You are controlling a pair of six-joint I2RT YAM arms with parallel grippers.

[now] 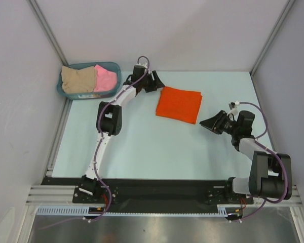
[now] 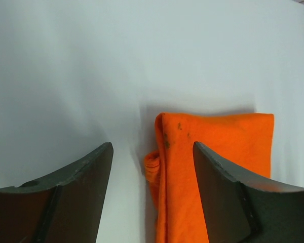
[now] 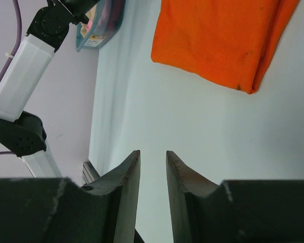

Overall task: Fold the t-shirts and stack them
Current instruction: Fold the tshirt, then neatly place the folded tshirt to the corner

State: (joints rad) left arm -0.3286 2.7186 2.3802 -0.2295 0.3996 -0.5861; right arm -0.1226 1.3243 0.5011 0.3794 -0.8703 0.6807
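Your left pincer (image 1: 160, 81) stands spread wide with nothing between its fingers. It sits at the far left corner of the orange t-shirt (image 1: 179, 104), just beside the cloth. From the left wrist view you see the folded edge of that shirt running down between the two dark fingers (image 2: 81, 192), and the bench (image 1: 142, 144) shows bare to the left of it.

Sweeping from the left, you have the teal basket (image 1: 107, 64) at the far left corner of the bench, up against the wall. The beige t-shirt (image 1: 77, 79) lies bunched in its left half. The pink t-shirt (image 1: 105, 78) lies bunched in its right half, touching the beige one.

Next comes the left pincer, then the orange t-shirt near the middle of the bench. It is folded into a flat rectangle, lies a little askew and is well apart from the basket.

To the right of it, your right pincer (image 1: 202, 123) points toward the shirt's near right corner but stays clear of the cloth. Its fingers are drawn close with a narrow gap between them, and they pinch nothing.
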